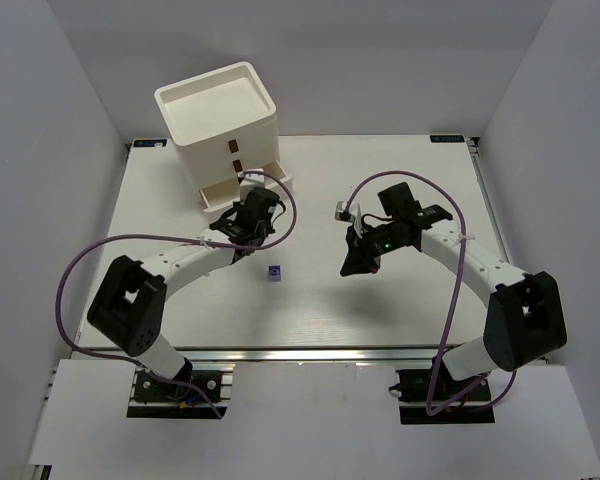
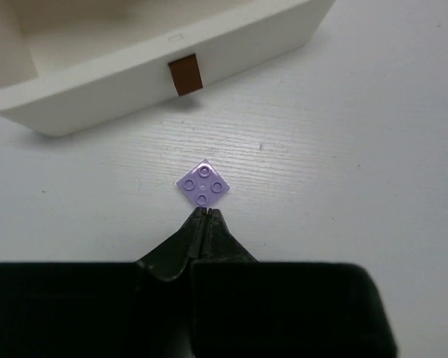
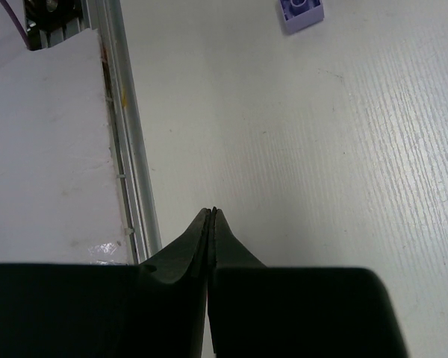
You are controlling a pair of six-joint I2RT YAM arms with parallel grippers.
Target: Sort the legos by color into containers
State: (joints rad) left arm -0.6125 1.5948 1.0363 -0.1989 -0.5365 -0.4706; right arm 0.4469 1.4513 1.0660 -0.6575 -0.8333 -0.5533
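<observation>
Left wrist view: left gripper [image 2: 207, 212] has its jaws pressed together with nothing between them, tips pointed toward the table [image 2: 373, 149]. A flat light purple plate [image 2: 202, 183] with four studs lies on the table just ahead of the tips, turned corner-on to them; touching or apart, can't tell. Past it is the pulled-out drawer [image 2: 112, 89], front wall with the brown handle [image 2: 185, 75] facing the gripper, and the plate is outside it. Top external view: the white drawer unit [image 1: 215, 125] sits at the far left of the table with its bottom drawer out, and the left gripper is right in front of it, covering the plate. A second piece, a purple brick [image 1: 273, 271], sits in the open on the table between the two arms, nearer the left one. Right gripper [image 3: 212, 212] is also fully closed and empty, held over bare table, well apart from that brick, which shows cut off at the top edge of the right wrist view. The aluminium rail [image 3: 127, 149] and a white board [image 3: 45, 149] run along the left of that view.
</observation>
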